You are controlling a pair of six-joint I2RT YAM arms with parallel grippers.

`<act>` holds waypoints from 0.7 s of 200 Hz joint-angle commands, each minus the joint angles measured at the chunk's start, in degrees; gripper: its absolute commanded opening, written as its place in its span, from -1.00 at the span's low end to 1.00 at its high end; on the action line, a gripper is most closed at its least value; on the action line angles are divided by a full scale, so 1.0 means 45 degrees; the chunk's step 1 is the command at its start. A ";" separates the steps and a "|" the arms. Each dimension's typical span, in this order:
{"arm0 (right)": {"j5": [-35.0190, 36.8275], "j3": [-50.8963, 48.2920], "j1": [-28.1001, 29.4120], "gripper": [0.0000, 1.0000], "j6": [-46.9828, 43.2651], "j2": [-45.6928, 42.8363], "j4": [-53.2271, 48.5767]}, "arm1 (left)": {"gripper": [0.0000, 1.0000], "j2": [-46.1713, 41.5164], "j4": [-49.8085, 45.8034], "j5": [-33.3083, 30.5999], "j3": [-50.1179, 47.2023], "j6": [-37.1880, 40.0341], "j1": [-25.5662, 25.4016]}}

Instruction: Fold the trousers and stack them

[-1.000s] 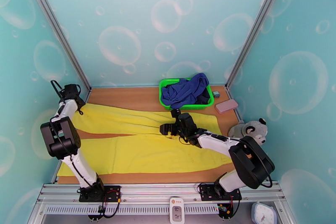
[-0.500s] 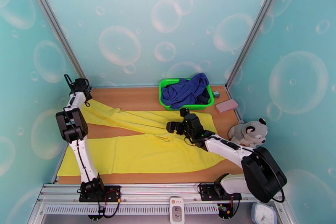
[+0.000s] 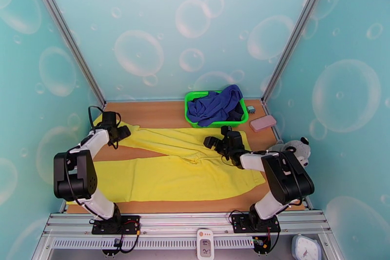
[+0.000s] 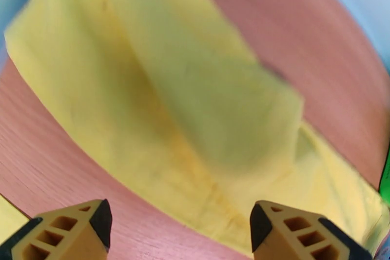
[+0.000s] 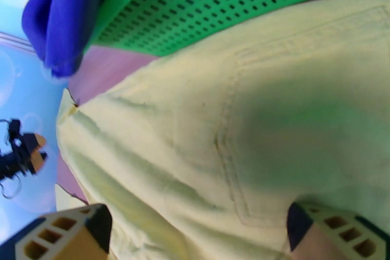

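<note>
Roughly: trousers (image 3: 161, 178) flat on table (image 3: 156, 110), long axis left–right. Waist under right claw (image 3: 210, 142), legs run off toward left claw (image 3: 124, 132), far leg just ahead of its tips. Both claws spread wide, nothing held.

Risks:
- far leg skewed and rumpled, so fold may land crooked
- pinching one layer only would drag cloth
- basket (image 3: 192, 110) just beyond right claw; rim or blue cloth (image 3: 214, 102) could snag

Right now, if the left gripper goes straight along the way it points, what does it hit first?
Likely the trousers: the open left gripper points at the leg lying ahead. Depth is unclear, so it might touch the bare table just short of the fabric.
</note>
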 commanded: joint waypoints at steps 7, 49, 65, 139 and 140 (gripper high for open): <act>-0.0373 -0.0642 -0.0750 0.99 0.1196 0.0610 0.0415 | 0.57 0.0130 0.2145 0.1724 -0.0482 -0.0231 -0.0040; 0.1465 -0.1267 -0.1015 0.99 0.0607 -0.1374 -0.1624 | 0.56 -0.0249 0.3169 0.1471 -0.0631 -0.0578 -0.0370; 0.1674 -0.1381 -0.1060 0.99 0.0424 -0.1862 -0.1893 | 0.56 0.0029 0.3377 0.1344 -0.0474 -0.0679 -0.0411; 0.2165 -0.0960 -0.0796 0.99 -0.0969 -0.3863 -0.2524 | 0.58 0.1427 0.3693 0.0349 -0.1145 -0.1965 -0.0779; 0.2144 -0.0953 -0.0818 0.99 -0.0972 -0.3850 -0.2531 | 0.58 0.1428 0.3668 0.0332 -0.1171 -0.1993 -0.0781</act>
